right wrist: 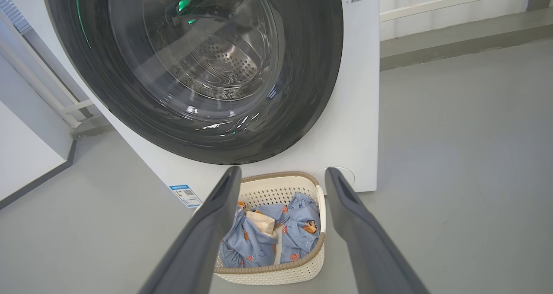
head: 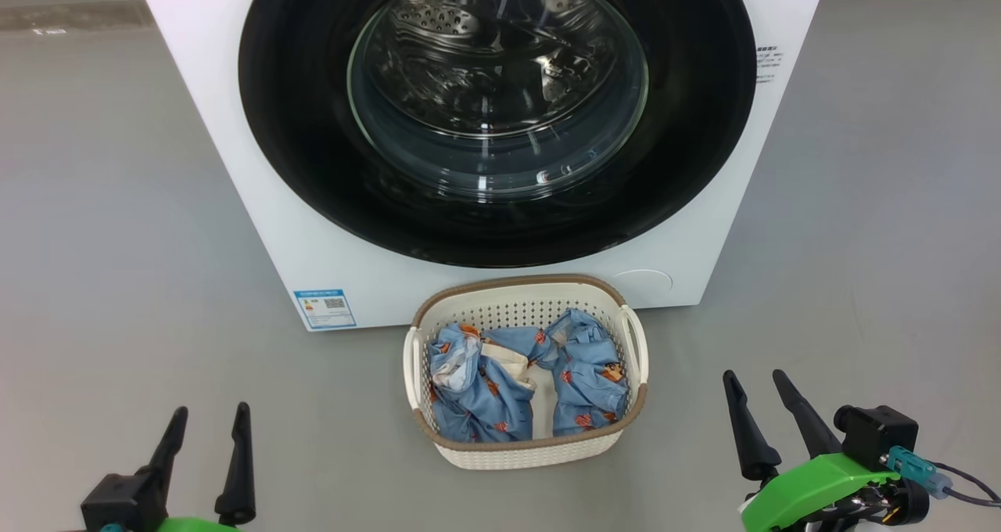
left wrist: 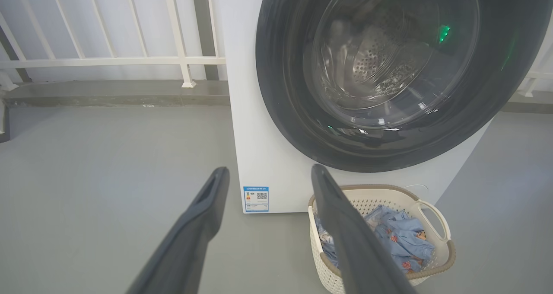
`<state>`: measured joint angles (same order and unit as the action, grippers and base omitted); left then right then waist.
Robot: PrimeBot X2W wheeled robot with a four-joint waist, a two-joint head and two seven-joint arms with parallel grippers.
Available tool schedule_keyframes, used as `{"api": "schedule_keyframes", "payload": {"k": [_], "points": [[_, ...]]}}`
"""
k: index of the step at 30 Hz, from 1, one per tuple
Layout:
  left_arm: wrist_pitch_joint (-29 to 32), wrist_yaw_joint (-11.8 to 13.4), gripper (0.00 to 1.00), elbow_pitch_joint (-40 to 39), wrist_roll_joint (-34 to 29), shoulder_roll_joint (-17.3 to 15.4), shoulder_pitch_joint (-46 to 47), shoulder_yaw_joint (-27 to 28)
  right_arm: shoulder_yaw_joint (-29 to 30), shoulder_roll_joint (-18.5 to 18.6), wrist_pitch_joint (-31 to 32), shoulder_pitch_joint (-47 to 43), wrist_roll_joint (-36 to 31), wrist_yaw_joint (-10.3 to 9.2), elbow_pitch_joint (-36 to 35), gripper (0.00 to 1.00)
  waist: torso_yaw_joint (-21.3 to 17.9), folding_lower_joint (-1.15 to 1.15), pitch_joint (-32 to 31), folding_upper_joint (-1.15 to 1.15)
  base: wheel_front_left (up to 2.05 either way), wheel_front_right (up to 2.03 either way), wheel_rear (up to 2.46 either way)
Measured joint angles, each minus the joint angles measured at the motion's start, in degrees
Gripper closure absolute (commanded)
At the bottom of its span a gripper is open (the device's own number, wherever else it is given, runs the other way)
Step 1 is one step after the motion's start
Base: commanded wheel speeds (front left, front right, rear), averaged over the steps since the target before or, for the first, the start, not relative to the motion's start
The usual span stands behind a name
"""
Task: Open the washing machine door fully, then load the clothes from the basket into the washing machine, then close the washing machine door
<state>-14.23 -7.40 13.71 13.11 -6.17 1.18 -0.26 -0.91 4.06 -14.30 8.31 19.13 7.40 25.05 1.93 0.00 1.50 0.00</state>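
Washing machine door (head: pixel 313 125) is being seen shut flush on the washing machine (head: pixel 352 282). The basket (head: pixel 524 282) of clothes (head: pixel 477 399) is sitting on the floor just in front. Left gripper (head: pixel 211 411) and right gripper (head: pixel 753 375) are being held spread, empty, well apart from the door. Door is being judged rigid, glossy, slippery; grip recess not discernible, possibly at ring edge. Clothes: soft, light.

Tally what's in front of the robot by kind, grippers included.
washing machine: 1
washing machine door, shut: 1
basket: 1
clothes, one heap, garments uncountable: 1
blue label sticker: 1
grippers, both open, left gripper and right gripper: 2
Total: 7
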Motion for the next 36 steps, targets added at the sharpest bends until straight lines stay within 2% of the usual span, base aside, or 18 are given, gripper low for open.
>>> {"api": "schedule_keyframes", "payload": {"k": [8, 23, 36], "points": [[0.0, 0.0, 0.00, -0.2, -0.4, -0.2, 0.1, 0.2, 0.1, -0.3, 0.0, 0.0, -1.0, 0.00, -0.3, 0.00, 0.0, 0.00, 0.5, 0.00, 0.75, 0.75, -1.51], [0.0, 0.0, 0.00, -0.3, -0.4, -0.2, 1.2, 0.2, 1.3, -0.5, 0.0, 0.0, -1.4, 0.00, -0.9, 0.00, 0.0, 0.00, 1.8, 0.00, 1.21, 1.21, -2.42], [-0.4, 0.0, 0.00, -1.1, 2.4, -0.2, 1.6, -0.4, 1.7, -0.5, 0.0, 0.1, -1.8, 0.00, -1.3, 0.00, -0.2, 0.00, 2.8, 0.00, 0.97, 0.81, -1.77]]}}
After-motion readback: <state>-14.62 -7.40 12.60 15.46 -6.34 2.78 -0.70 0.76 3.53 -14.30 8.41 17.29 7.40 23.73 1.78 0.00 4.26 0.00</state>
